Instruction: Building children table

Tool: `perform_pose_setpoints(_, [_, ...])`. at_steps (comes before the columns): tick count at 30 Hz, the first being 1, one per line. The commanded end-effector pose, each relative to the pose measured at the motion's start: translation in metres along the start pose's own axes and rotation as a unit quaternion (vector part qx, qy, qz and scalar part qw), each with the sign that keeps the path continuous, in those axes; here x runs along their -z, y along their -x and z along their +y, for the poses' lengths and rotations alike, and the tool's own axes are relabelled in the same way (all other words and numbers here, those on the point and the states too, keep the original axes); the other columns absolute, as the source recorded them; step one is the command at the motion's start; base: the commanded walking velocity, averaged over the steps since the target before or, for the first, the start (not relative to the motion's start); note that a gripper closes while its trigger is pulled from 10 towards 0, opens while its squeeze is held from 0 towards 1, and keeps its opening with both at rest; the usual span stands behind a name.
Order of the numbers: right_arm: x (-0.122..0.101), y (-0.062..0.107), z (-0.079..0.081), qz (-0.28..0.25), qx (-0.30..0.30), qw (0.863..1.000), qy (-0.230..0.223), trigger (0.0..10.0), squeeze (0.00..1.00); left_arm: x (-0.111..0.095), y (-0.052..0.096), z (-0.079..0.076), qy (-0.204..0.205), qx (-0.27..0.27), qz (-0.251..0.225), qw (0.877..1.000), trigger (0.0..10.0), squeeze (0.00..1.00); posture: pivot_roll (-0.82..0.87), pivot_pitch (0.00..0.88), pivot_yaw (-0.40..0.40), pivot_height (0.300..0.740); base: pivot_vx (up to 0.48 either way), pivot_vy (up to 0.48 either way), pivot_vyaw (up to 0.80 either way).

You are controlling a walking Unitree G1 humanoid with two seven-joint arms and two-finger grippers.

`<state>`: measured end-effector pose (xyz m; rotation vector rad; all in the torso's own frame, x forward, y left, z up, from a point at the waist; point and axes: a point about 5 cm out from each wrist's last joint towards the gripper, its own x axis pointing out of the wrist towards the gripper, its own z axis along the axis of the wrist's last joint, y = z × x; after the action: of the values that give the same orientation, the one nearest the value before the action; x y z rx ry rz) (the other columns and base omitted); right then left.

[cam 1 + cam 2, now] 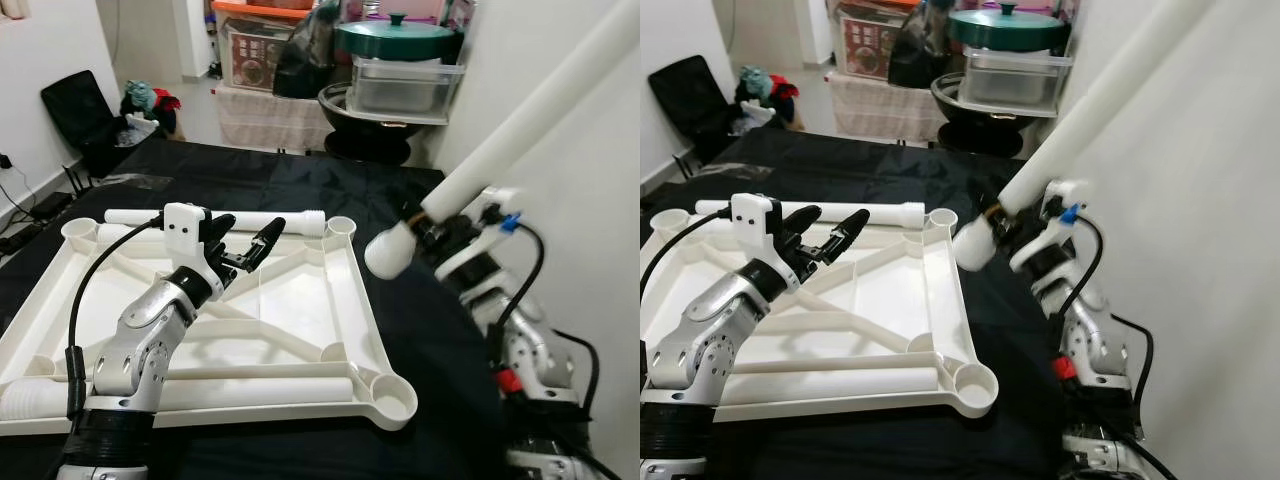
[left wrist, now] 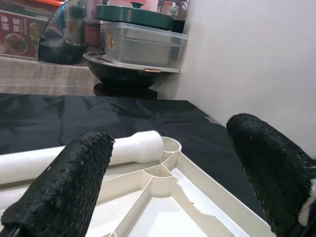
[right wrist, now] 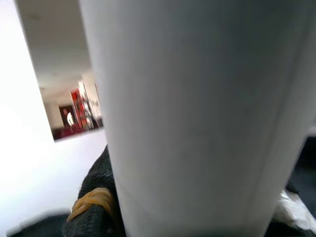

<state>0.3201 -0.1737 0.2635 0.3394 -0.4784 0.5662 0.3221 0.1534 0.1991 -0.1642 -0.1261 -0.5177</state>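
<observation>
White plastic table top (image 1: 300, 310) lying upside down on black cloth (image 1: 300, 190), four corner sockets empty. Right hand (image 1: 440, 232) clamped on one table leg (image 1: 520, 125), tilted off the far right corner. Left hand (image 1: 240, 245) spread wide above the frame. Three legs lying loose; probably none fitted yet.

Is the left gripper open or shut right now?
Open. The left gripper hovers over the tabletop, jaws spread, holding nothing.
</observation>
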Motion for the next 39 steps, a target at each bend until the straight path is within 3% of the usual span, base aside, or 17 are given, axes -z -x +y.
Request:
perform_pose_setpoints(1, [-0.005, 0.001, 0.001, -0.009, -0.004, 1.0, -0.004, 0.0, 0.0, 0.004, -0.001, -0.002, -0.001, 0.004, 0.007, 1.0, 10.0, 0.0, 0.1, 0.0, -0.054, 0.74, 0.0, 0.0, 0.0])
perform_pose_setpoints(3, [0.003, 0.014, -0.013, 0.041, 0.021, 0.997, 0.059, 0.0, 0.0, 0.005, 0.0, -0.001, -0.007, 0.004, 0.01, 1.0, 10.0, 0.0, 0.1, 0.0, -0.056, 0.74, 0.0, 0.0, 0.0])
perform_pose_setpoints(4, [0.003, 0.014, -0.013, 0.041, 0.021, 0.997, 0.059, 0.0, 0.0, 0.005, 0.0, -0.001, -0.007, 0.004, 0.01, 1.0, 10.0, 0.0, 0.1, 0.0, -0.056, 0.74, 0.0, 0.0, 0.0])
perform_pose_setpoints(6, [0.012, 0.034, -0.032, 0.109, 0.059, 0.984, 0.131, 0.0, 0.0, 0.009, 0.003, 0.0, -0.026, -0.001, 0.023, 0.999, 10.0, 0.0, 0.1, 0.0, -0.058, 0.74, 0.0, 0.0, 0.0])
perform_pose_setpoints(7, [0.012, 0.034, -0.032, 0.109, 0.059, 0.984, 0.131, 0.0, 0.0, 0.009, 0.003, 0.0, -0.026, -0.001, 0.023, 0.999, 10.0, 0.0, 0.1, 0.0, -0.058, 0.74, 0.0, 0.0, 0.0])
perform_pose_setpoints(8, [0.016, 0.046, -0.041, 0.153, 0.074, 0.97, 0.174, 0.0, 0.0, 0.012, 0.005, 0.0, -0.04, -0.002, 0.032, 0.999, 10.0, 0.0, 0.09, 0.0, -0.061, 0.74, 0.0, 0.0, 0.0])
perform_pose_setpoints(9, [0.016, 0.046, -0.041, 0.153, 0.074, 0.97, 0.174, 0.0, 0.0, 0.012, 0.005, 0.0, -0.04, -0.002, 0.032, 0.999, 10.0, 0.0, 0.09, 0.0, -0.061, 0.74, 0.0, 0.0, 0.0])
perform_pose_setpoints(10, [0.021, 0.06, -0.048, 0.203, 0.077, 0.95, 0.223, 0.0, 0.0, 0.015, 0.007, -0.001, -0.049, -0.001, 0.038, 0.998, 10.0, 0.0, 0.09, 0.0, -0.058, 0.74, 0.0, 0.0, 0.0])
perform_pose_setpoints(11, [0.021, 0.06, -0.048, 0.203, 0.077, 0.95, 0.223, 0.0, 0.0, 0.015, 0.007, -0.001, -0.049, -0.001, 0.038, 0.998, 10.0, 0.0, 0.09, 0.0, -0.058, 0.74, 0.0, 0.0, 0.0])
perform_pose_setpoints(12, [0.029, 0.076, -0.052, 0.252, 0.069, 0.931, 0.256, 0.0, 0.0, 0.018, 0.009, -0.002, -0.06, 0.002, 0.045, 0.997, 10.0, 0.0, 0.08, 0.0, -0.06, 0.74, 0.0, 0.0, 0.0])
perform_pose_setpoints(14, [0.038, 0.095, -0.051, 0.309, 0.052, 0.908, 0.277, 0.0, 0.0, 0.021, 0.011, -0.004, -0.069, 0.006, 0.051, 0.996, 10.0, 0.0, 0.08, 0.0, -0.055, 0.74, 0.0, 0.0, 0.0])
perform_pose_setpoints(16, [0.041, 0.102, -0.048, 0.329, 0.044, 0.902, 0.276, 0.0, 0.0, 0.022, 0.012, -0.004, -0.07, 0.007, 0.053, 0.996, 10.0, 0.0, 0.08, 0.0, -0.054, 0.74, 0.0, 0.0, 0.0])
perform_pose_setpoints(20, [0.045, 0.108, -0.043, 0.344, 0.026, 0.901, 0.264, 0.0, 0.0, 0.022, 0.013, -0.003, -0.071, 0.008, 0.054, 0.996, 10.0, 0.0, 0.07, 0.0, -0.052, 0.74, 0.0, 0.0, 0.0])
perform_pose_setpoints(24, [0.059, 0.12, -0.013, 0.359, -0.056, 0.911, 0.194, 0.0, 0.0, 0.024, 0.016, 0.004, -0.084, -0.002, 0.063, 0.994, 10.0, 0.0, 0.07, 0.0, -0.056, 0.74, 0.0, 0.0, 0.0])
perform_pose_setpoints(28, [0.061, 0.119, -0.007, 0.354, -0.065, 0.917, 0.175, 0.0, 0.0, 0.024, 0.016, 0.005, -0.085, -0.005, 0.065, 0.994, 10.0, 0.0, 0.07, 0.0, -0.056, 0.74, 0.0, 0.0, 0.0])
perform_pose_setpoints(32, [0.066, 0.109, 0.012, 0.32, -0.08, 0.937, 0.118, 0.0, 0.0, 0.024, 0.018, 0.013, -0.101, -0.022, 0.068, 0.992, 10.0, 0.0, 0.07, 0.0, -0.055, 0.74, 0.0, 0.0, 0.0])
perform_pose_setpoints(39, [0.067, 0.104, 0.027, 0.287, -0.085, 0.95, 0.092, 0.0, 0.0, 0.025, 0.018, 0.015, -0.107, -0.033, 0.073, 0.991, 10.0, 0.0, 0.07, 0.0, -0.038, 0.74, 0.0, 0.0, 0.0])
